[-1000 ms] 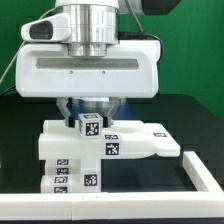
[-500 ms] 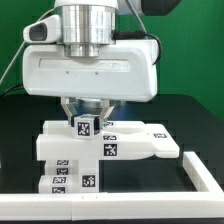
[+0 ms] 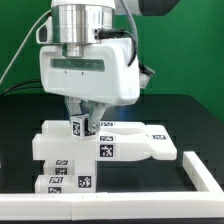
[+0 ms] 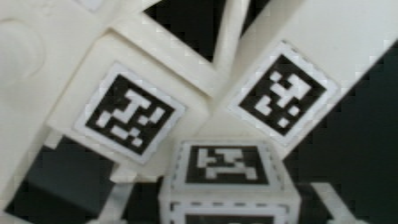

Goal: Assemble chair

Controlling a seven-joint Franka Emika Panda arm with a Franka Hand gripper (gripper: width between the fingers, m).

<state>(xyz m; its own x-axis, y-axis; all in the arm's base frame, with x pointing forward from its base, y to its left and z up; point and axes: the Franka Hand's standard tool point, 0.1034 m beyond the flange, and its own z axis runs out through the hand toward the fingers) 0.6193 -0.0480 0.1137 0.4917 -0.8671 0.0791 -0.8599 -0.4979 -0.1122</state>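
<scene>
Small matte white cube [image 3: 80, 126], blocky and square-edged, carrying a black-and-white tag on the face toward the exterior camera. Perched on top of the chair parts [image 3: 105, 146], a stepped heap of flat slabs and thick bars in the same dull white plastic, each stamped with square tags. Spreading below the cube and out toward the exterior view's right of it, ending there in a rounded lip. All resting on a flat black tabletop [image 3: 190, 115].

Directly above the cube, hanging from a bulky glossy white arm [image 3: 88, 65] topped by a brushed metal cylinder: the gripper [image 3: 82, 118], dark jaws straddling the cube on either side. Pressing on the cube from both sides.

Below the cube, in front of the heap: a long thin white rail [image 3: 200, 178], smooth and untagged, turning a corner well toward the exterior view's right of the cube.

In the wrist view, the cube [image 4: 222, 165] close up, tag sharp on its near face. Beyond the cube, two larger tagged slab faces [image 4: 128, 108], tilted, with black gaps between them.
</scene>
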